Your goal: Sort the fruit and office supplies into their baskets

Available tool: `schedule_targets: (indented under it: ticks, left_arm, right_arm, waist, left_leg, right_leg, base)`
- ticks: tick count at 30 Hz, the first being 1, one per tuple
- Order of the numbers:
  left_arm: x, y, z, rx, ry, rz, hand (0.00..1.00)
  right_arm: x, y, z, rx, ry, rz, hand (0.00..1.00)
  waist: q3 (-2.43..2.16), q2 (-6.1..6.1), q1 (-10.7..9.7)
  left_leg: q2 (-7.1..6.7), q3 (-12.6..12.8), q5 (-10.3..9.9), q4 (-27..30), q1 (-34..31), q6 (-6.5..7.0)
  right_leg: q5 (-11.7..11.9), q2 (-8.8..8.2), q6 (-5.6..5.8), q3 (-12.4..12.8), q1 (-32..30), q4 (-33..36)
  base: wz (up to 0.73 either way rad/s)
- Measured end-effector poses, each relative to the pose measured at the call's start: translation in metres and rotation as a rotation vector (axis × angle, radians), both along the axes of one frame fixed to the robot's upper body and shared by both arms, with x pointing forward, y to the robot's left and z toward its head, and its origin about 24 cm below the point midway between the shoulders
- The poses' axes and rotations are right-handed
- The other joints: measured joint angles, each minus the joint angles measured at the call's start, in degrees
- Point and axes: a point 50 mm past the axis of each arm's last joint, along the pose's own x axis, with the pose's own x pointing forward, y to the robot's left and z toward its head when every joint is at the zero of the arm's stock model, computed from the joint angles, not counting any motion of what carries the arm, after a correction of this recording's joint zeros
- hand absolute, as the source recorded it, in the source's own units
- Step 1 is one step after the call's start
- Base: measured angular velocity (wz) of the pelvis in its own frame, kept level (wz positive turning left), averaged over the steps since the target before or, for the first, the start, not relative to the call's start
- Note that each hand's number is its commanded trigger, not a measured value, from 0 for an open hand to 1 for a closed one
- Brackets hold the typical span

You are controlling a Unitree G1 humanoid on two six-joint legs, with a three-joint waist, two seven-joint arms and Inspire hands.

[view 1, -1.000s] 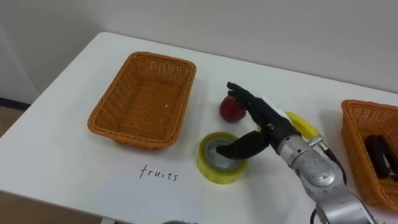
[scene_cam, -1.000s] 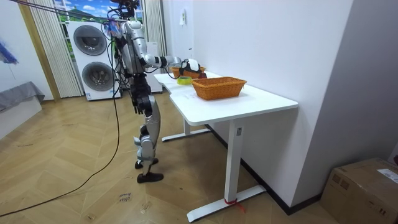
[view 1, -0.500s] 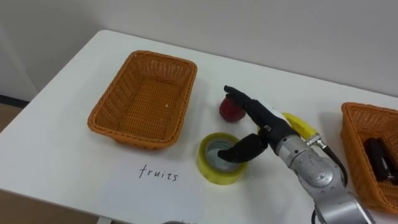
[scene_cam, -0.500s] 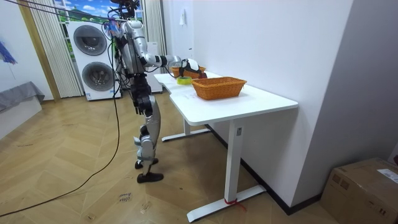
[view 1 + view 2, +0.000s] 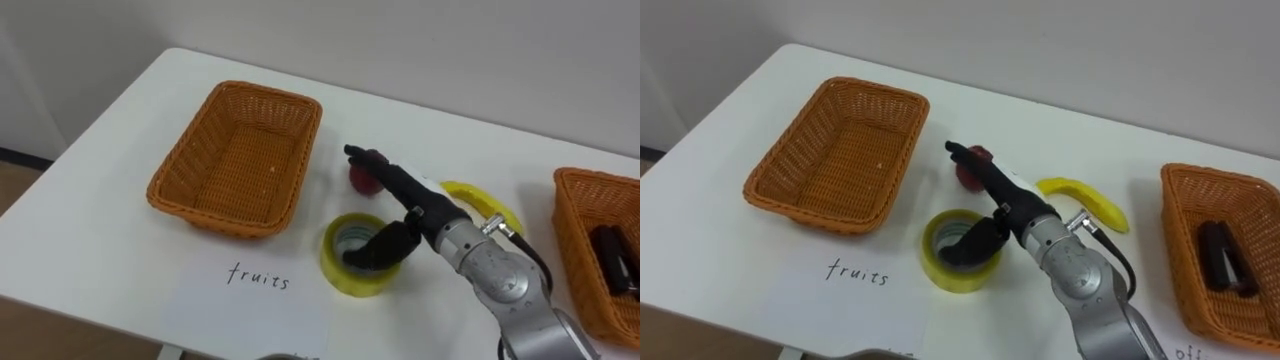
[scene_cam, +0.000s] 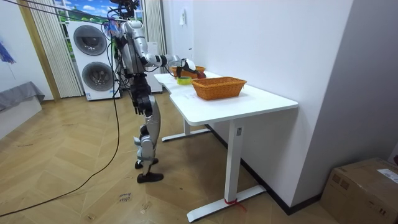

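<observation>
I record the white paper sheet [image 5: 250, 300] just before the yellow tape roll [image 5: 345, 282], my right hand [image 5: 400, 190] above that roll, fingers straight and spread, thumb in its hole, the round red apple [image 5: 360, 182] just behind, and the orange wicker basket [image 5: 230, 222] behind-left.

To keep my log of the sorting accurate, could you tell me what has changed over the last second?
The right hand has slid toward the fruit basket. Its straight fingers now stretch over the apple and its thumb is over the tape roll. It holds nothing yet. The apple, tape roll, banana, fruit basket and second basket lie where they were.
</observation>
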Motion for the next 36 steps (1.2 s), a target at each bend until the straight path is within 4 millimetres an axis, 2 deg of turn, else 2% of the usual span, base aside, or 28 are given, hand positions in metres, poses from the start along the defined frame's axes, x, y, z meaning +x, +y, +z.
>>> schedule_targets:
  ticks: [7,16,36]
  left_arm:
    - [0.007,0.001,0.0,0.001,-0.013,0.0,0.0]
    - [0.01,0.006,0.002,0.03,-0.014,-0.017,0.0]
    - [0.009,0.013,0.004,0.045,-0.011,-0.022,0.0]
  right_arm:
    - [-0.002,-0.004,-0.003,-0.02,0.058,0.048,0.0]
    - [0.001,-0.003,-0.003,-0.011,0.091,0.069,0.0]
    - [-0.001,0.004,-0.005,-0.054,0.141,0.15,0.0]
  waist:
    - [0.37,-0.69,0.05]
    - [0.6,-1.32,0.08]
    - [0.55,-1.38,0.26]
  left_leg:
    - [-0.03,-0.2,0.02,-0.04,0.0,0.0]
    - [0.0,-0.2,0.01,-0.03,0.0,0.0]
    - [0.01,-0.16,0.02,0.07,-0.02,0.0]
  right_leg:
    - [0.0,0.0,0.0,-0.07,0.03,0.0]
    - [0.0,0.04,0.0,0.13,0.04,0.0]
    - [0.0,0.08,0.0,0.18,-0.03,0.01]
  base:
    - [0.0]
    - [0.0]
    - [0.0]
